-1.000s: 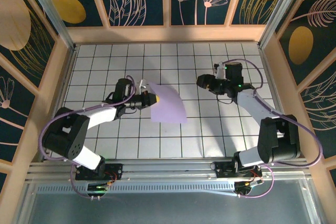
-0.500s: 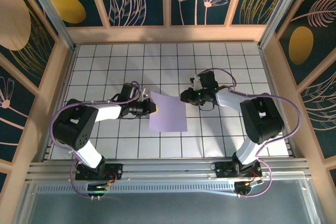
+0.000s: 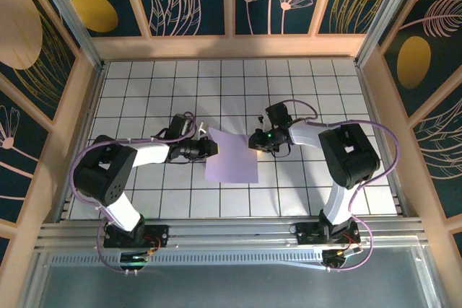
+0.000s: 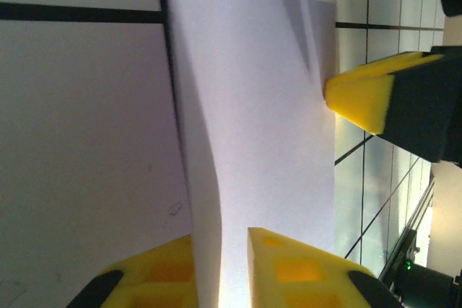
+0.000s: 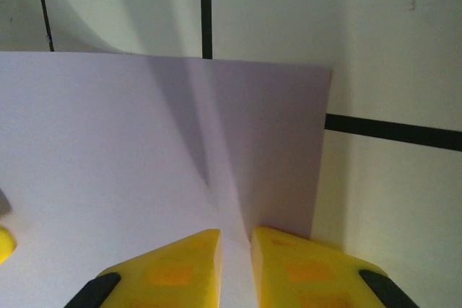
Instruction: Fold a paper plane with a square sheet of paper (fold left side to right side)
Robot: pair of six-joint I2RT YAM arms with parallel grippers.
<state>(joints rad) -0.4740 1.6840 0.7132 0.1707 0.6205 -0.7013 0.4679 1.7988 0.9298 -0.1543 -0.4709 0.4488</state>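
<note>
The square sheet of paper [image 3: 231, 160] is lavender and lies on the white grid table between my two grippers. My left gripper [image 3: 211, 148] is at the sheet's left edge. In the left wrist view that edge [image 4: 202, 200] curls up between the yellow fingers of the left gripper [image 4: 220, 236], resting against one finger with a narrow gap to the other. My right gripper [image 3: 252, 141] is at the upper right edge. Its jaws [image 5: 236, 234] are nearly together on a raised pucker of the sheet [image 5: 108, 142]. One right fingertip [image 4: 357, 99] also appears in the left wrist view.
The white grid table [image 3: 144, 91] is walled by a wooden frame [image 3: 231, 47] at the back and both sides. The left arm's cable [image 3: 130, 146] and the right arm's cable [image 3: 317, 128] loop low over the tiles beside the sheet.
My right arm has swung in from the right to the sheet's edge and narrowed its jaws on it. The left jaws have parted slightly. The sheet has settled flatter.
</note>
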